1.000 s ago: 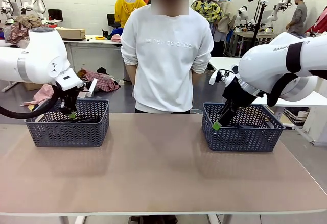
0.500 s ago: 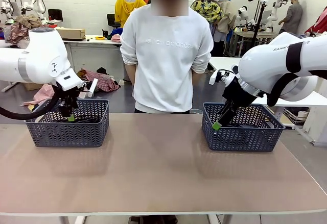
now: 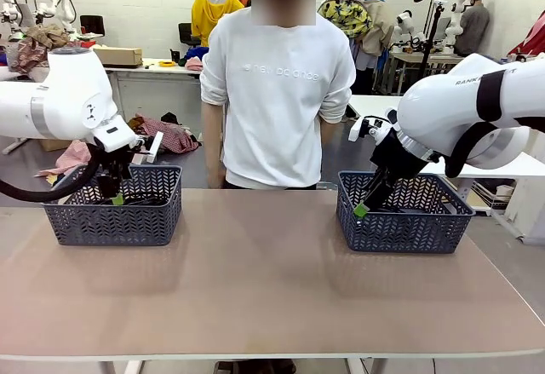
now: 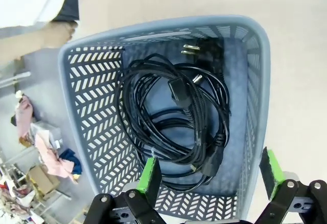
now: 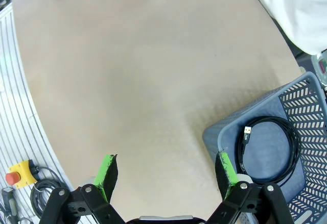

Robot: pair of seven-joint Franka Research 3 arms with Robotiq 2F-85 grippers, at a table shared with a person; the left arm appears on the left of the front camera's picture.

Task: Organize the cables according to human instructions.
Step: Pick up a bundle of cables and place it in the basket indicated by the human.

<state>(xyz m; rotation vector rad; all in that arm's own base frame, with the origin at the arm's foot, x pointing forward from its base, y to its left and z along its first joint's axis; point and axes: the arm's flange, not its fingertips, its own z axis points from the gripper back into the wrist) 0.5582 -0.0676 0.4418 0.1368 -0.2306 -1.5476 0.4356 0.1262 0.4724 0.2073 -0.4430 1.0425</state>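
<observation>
Several thin black cables point(image 4: 176, 132) with black plugs lie coiled together on the floor of the left grey basket point(image 4: 245, 27). My left gripper point(image 4: 210, 172) hangs open above them, holding nothing; in the front view the left gripper point(image 3: 115, 193) sits over the left basket point(image 3: 115, 221). Another coiled black cable point(image 5: 246, 133) rests in the right basket point(image 5: 218, 134). Above that basket's near corner, my right gripper point(image 5: 166, 170) stands open and empty. The front view places the right gripper point(image 3: 364, 206) at the near left rim of the right basket point(image 3: 400, 231).
A person point(image 3: 277, 93) in a white sweatshirt stands at the far edge of the table point(image 3: 272, 289), between the two baskets. The wide middle and front of the tabletop lie bare.
My left gripper's jaws have spread from partly closed to fully open over the left basket. The right arm has not moved.
</observation>
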